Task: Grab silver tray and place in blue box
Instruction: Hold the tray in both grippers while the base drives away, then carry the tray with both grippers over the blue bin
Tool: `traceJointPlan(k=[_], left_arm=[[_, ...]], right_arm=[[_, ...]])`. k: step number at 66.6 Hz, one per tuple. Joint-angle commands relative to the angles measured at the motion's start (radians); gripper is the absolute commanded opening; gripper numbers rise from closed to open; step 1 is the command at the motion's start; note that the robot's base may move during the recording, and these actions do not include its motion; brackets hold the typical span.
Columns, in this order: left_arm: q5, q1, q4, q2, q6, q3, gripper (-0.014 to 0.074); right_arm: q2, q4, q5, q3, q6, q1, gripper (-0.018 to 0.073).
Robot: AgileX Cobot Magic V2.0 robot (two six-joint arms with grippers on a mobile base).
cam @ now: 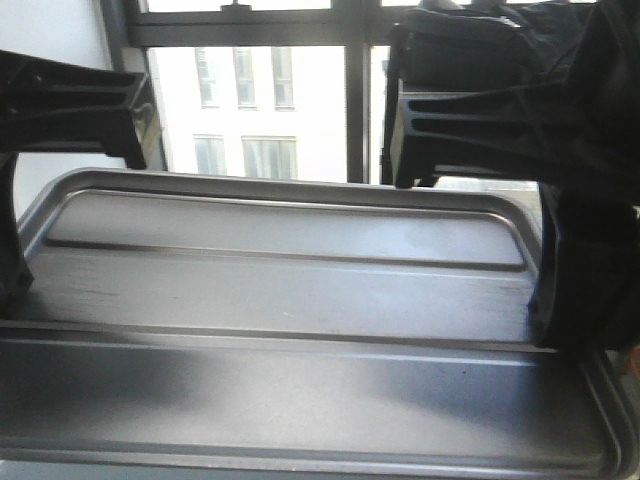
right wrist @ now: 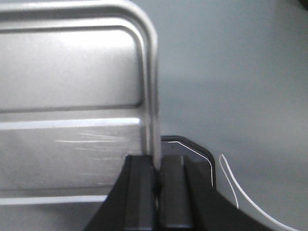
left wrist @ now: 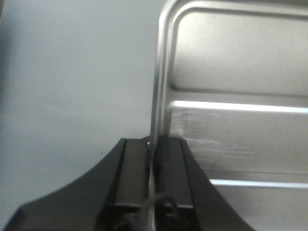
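The silver tray [cam: 300, 300] fills the front view, held up close to the camera, its two long ridges running left to right. My left gripper [left wrist: 154, 159] is shut on the tray's left rim [left wrist: 159, 96], the thin metal edge pinched between the black fingers [left wrist: 134, 173]. Over on the other side, my right gripper [right wrist: 156, 168] is shut on the tray's right rim [right wrist: 151, 96]. In the front view both black arms reach down to the tray's ends, the left arm [cam: 60, 100] and the right arm [cam: 500, 100]. The blue box is out of view.
A window [cam: 250, 100] with a pale building outside stands behind the tray. Plain grey surface [left wrist: 72, 72] lies beside the tray in the left wrist view. A dark rounded plate [right wrist: 195, 154] and a thin white cable [right wrist: 231, 183] lie by the right gripper.
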Motion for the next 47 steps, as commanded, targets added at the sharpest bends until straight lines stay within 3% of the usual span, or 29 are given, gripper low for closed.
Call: traceJointPlan(k=[1, 47], left_arm=[[-0.016, -0.009, 0.024, -0.025, -0.008, -0.029, -0.0009], [-0.016, -0.009, 0.024, -0.025, -0.008, -0.029, -0.0009]], right_arm=[[-0.026, -0.033, -0.042, -0.031, -0.002, 0.000, 0.0069], [-0.026, -0.033, -0.042, -0.031, -0.002, 0.000, 0.0069]])
